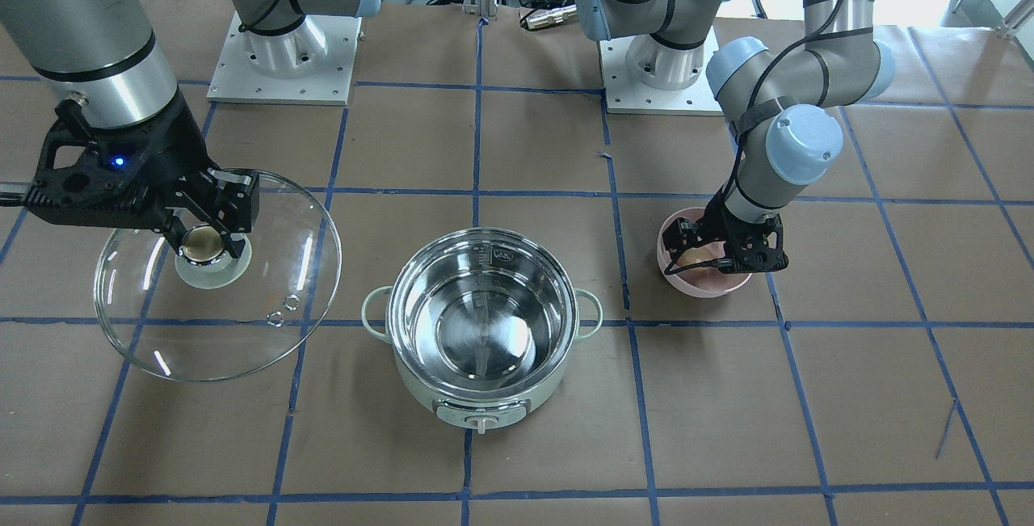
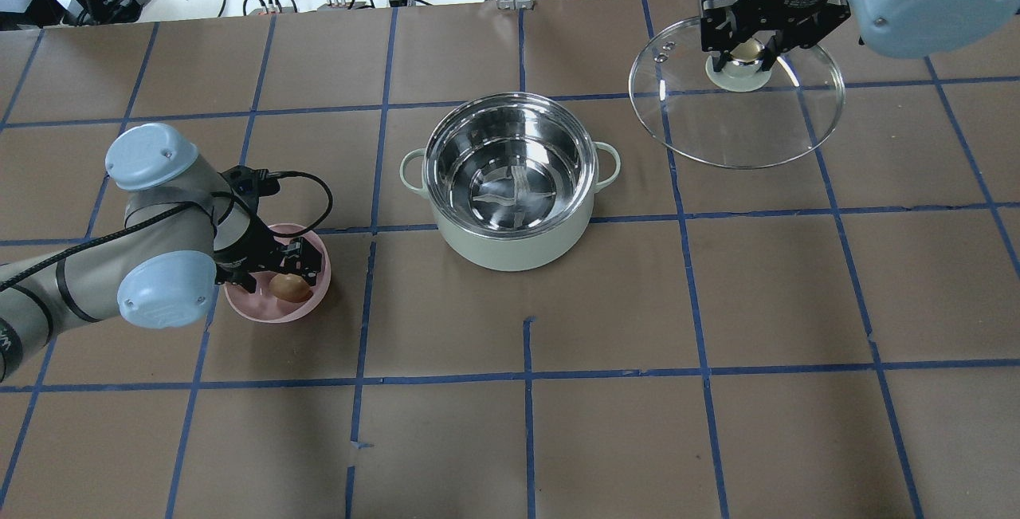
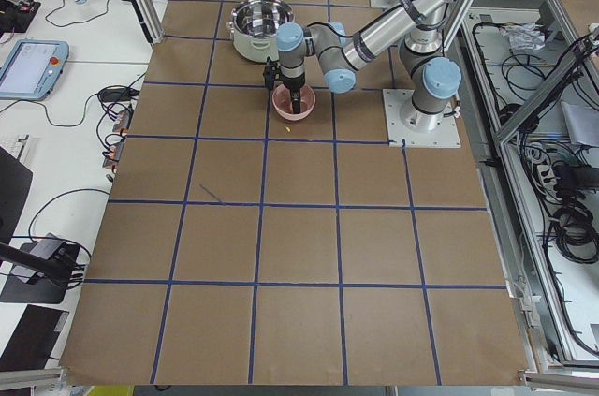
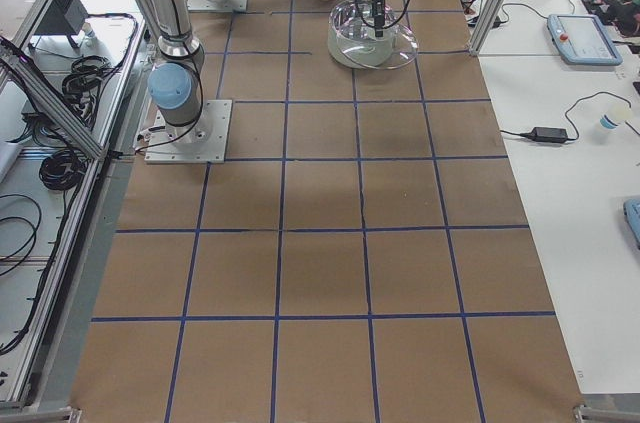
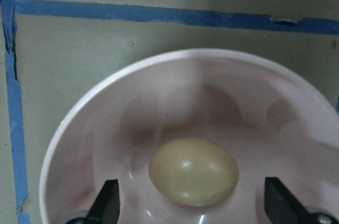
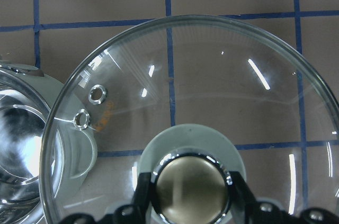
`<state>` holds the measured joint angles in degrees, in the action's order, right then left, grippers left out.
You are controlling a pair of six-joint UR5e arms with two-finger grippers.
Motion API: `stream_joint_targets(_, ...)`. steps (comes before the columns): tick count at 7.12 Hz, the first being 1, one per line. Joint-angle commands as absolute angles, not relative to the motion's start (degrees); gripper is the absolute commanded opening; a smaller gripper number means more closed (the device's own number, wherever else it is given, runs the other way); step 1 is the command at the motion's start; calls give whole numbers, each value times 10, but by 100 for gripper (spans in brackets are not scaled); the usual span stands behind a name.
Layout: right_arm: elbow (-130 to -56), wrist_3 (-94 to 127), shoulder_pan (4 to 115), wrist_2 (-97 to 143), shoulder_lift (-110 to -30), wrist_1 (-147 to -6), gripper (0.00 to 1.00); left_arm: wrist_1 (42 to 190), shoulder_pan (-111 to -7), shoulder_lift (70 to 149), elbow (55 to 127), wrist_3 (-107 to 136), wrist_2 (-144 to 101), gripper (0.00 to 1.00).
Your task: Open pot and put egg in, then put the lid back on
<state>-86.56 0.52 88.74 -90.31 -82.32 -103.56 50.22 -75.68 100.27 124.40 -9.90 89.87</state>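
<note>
Claw spacing is what I'm watching: the left claw [image 5: 194,205] is spread wide and pointed straight down into the pink bowl [image 5: 90,123], one dark fingertip at each lower corner of the wrist frame. The egg [image 5: 193,171] lies on the bowl's floor between them, just above the line joining the tips and touching neither. Its long axis runs side to side, tip to tip, so I judge a squeeze would take it end to end, after a small nudge toward the frame's top.

This arm is plainly the nearer one. Its elbow is folded and it comes in from the left edge of the overhead frame, bowl at lower left.

The pot [image 2: 510,244] stands uncovered at centre on the desk [image 2: 637,304] — well apart from the bowl. At upper right the right claw [image 2: 747,53] is clamped on the lid [image 2: 741,128] by its knob [image 6: 192,187]. The rim is well clear of the desk.
</note>
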Motion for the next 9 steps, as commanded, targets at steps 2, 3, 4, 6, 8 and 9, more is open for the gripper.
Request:
stream_joint_targets(2, -867, -41, 879, -903, -824, -1036, 39, 502, -757, 1005, 1245, -99, 898, 93)
stream_joint_targets(3, -872, -51, 872, -902, -825, -1035, 39, 502, -757, 1006, 1245, -99, 898, 93)
stream_joint_targets(4, -874, -67, 864, -899, -826, -1034, 39, 502, -757, 1006, 1245, -100, 899, 93)
stream_joint_targets(6, -875, -69, 858, -873, -826, -1035, 39, 499, -757, 1008, 1246, -99, 898, 93)
stream_joint_targets(8, -876, -69, 858, -872, -830, -1035, 39, 498, -757, 1010, 1249, -99, 897, 90)
stream_joint_targets(9, -881, -69, 858, -871, -831, -1036, 39, 498, -757, 1010, 1248, -100, 897, 85)
